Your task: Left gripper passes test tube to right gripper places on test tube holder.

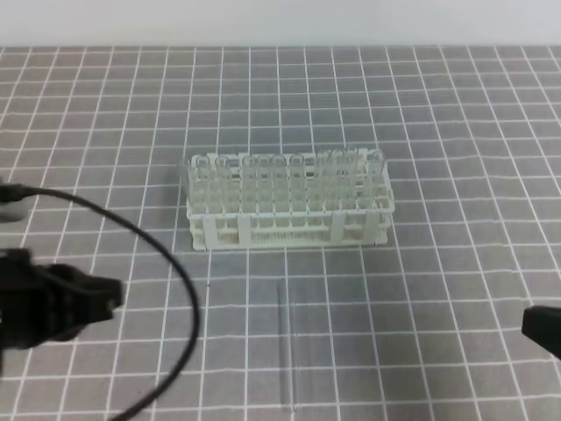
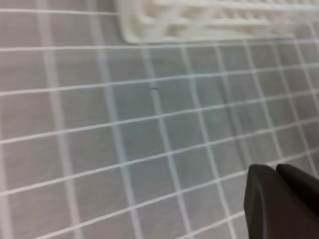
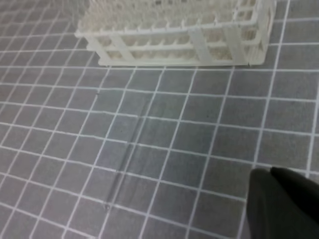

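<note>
- Clear glass, hard to pick out: the test tube (image 1: 286, 346) lies flat on the grey gridded mat (image 1: 421, 289), running near to far along a grid line, in front of the rack and between the two arms; nothing touches it.
- From the right wrist view the same tube (image 3: 128, 152) shows as a faint slanted streak, its near end lower left and its far end pointing towards the rack.
- At the near left, the left gripper (image 1: 103, 298) hangs above the mat, well apart from the tube; its black fingertips look drawn close together with nothing between them, and the left wrist view shows both dark fingertips side by side at its lower right.
- A black cable (image 1: 180, 272) loops from the left edge round behind that gripper and down to the bottom edge.
- At the near right, only a dark tip of the right gripper (image 1: 543, 329) enters the exterior view; I cannot tell how its fingers stand.
- Farther back, the white test tube holder (image 1: 289, 230) stands upright on the mat, long side facing the camera, filled with rows of other clear tubes (image 1: 280, 180).
</note>
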Available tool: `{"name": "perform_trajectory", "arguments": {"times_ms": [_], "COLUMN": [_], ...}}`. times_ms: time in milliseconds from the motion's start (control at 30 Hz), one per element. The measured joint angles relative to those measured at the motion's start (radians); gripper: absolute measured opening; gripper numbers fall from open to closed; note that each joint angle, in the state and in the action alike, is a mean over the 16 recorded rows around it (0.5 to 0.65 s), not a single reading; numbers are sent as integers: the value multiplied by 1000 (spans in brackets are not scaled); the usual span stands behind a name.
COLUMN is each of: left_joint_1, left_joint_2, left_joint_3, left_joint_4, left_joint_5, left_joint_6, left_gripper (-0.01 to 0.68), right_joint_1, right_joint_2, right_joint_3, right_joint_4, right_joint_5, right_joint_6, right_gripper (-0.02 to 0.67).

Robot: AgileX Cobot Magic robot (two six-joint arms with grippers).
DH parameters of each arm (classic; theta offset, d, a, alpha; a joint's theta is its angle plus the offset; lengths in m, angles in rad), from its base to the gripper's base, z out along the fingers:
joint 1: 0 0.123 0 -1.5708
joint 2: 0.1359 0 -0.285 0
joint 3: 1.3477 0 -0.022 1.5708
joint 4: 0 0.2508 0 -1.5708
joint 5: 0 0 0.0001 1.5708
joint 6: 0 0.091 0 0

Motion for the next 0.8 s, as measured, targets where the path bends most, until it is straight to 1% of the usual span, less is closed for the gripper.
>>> {"name": "perform_trajectory", "arguments": {"times_ms": [100,167,300,433,633,800], "left_joint_1": [-66,-124,-259,-382,-551,-632], "left_joint_2": [91,152,278,399,559,645], "left_joint_3": [-27,-42,-90,-162,-319,-435], "left_joint_4": [-60,-85,-73,-8,136,247], "left_joint_5": [5,-6,-17,2,83,152], "left_joint_6": [43,43,-41,-162,-348,-438], "left_gripper": [0,0,0,0,0,0], "right_joint_1": [0,0,0,0,0,0], "right_joint_2": [50,70,90,93,93,92], "right_joint_3": [-26,-38,-50,-52,-53,-53], "right_joint_4": [-22,-33,-47,-53,-57,-61], "right_joint_5": [32,44,50,56,73,92], "right_joint_6": [1,1,0,0,-1,-1], "right_gripper": [-1,-1,-1,-1,-1,-1]}}
